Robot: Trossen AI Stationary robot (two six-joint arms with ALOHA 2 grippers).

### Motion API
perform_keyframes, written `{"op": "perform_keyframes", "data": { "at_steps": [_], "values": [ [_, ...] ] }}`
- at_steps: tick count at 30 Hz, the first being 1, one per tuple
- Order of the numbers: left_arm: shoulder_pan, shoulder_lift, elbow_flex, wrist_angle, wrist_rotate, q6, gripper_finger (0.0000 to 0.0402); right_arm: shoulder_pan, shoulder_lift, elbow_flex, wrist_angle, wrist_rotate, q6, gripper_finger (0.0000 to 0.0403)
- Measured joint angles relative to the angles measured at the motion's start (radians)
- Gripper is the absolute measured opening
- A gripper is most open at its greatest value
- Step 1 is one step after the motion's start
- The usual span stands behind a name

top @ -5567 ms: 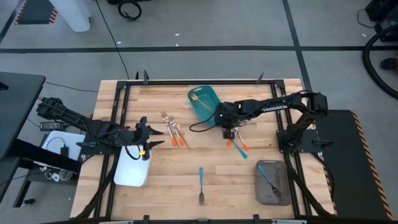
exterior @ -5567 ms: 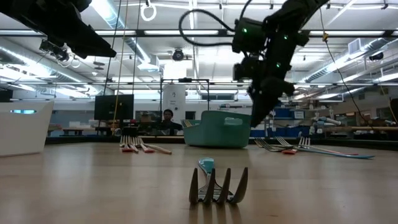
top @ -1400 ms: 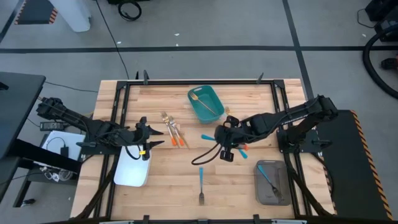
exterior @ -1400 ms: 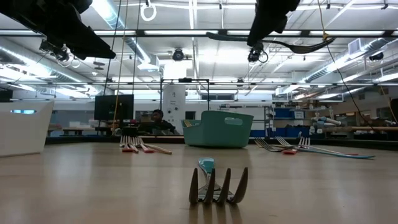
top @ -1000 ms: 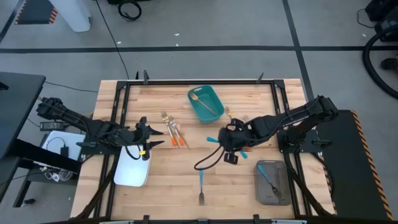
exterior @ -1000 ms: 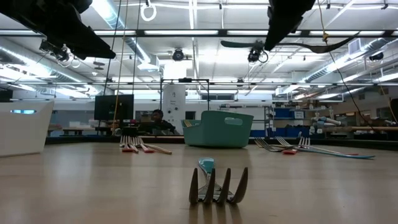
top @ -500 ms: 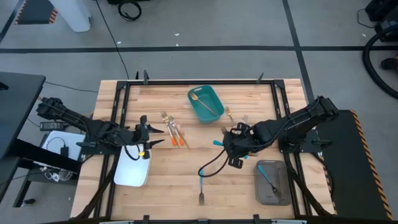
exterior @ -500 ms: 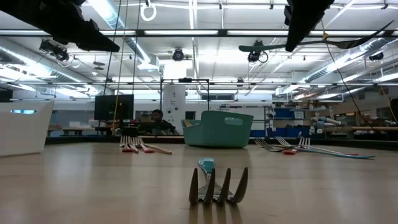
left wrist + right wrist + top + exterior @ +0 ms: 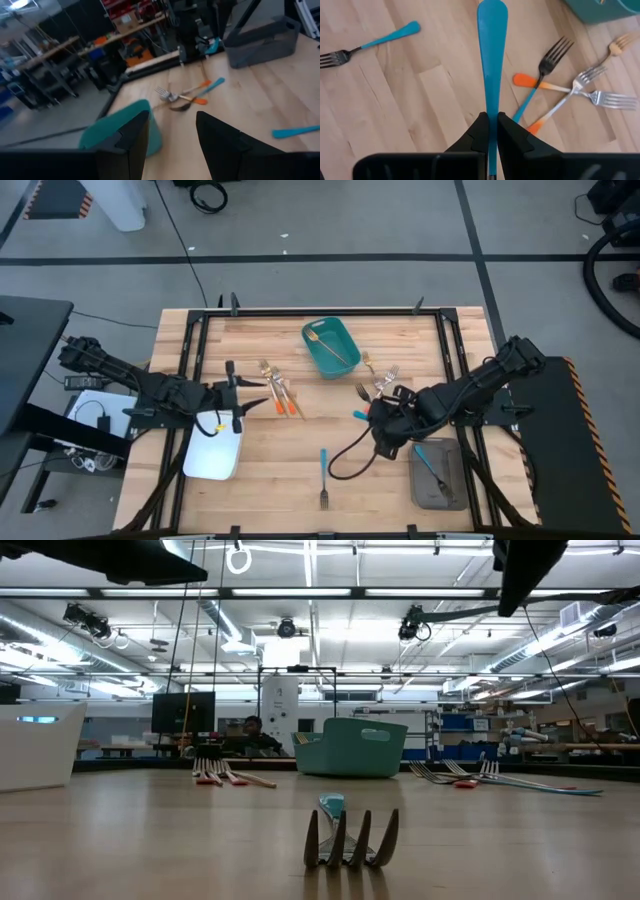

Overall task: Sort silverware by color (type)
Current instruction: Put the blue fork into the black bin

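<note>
Held blue-handled utensil (image 9: pixel 492 30): head hidden behind right hand (image 9: pixel 490 127).

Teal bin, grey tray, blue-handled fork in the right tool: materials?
Teal bin: likely moulded plastic, matte, one-piece rounded walls.
Grey tray: probably plastic too, dull flat grey.
Blue-handled fork, held by the right tool: smooth, evenly coloured handle, plastic or coated; can't tell which.
</note>
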Motion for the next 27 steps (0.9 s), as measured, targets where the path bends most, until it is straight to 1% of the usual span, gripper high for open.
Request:
{"op": "perform_keyframes", "data": {
  "at_steps": [8,22,24,27],
  "values": [
    [0.062,0.0,0.0,0.064,-0.005,0.085,0.0172,0.057,0.0,0.0,-0.034,0.02,0.116,0.0032],
    [0.197,0.0,0.0,0.132,-0.005,0.085,0.0172,0.135,0.001,-0.024,-0.084,0.026,0.295,0.0032],
    [0.208,0.0,0.0,0.147,0.01,0.083,0.0172,0.146,0.001,-0.024,-0.088,0.022,0.321,0.0032],
    [0.226,0.0,0.0,0.163,0.073,0.083,0.0172,0.165,0.001,-0.024,-0.089,0.021,0.358,0.0032]
  ]
}}
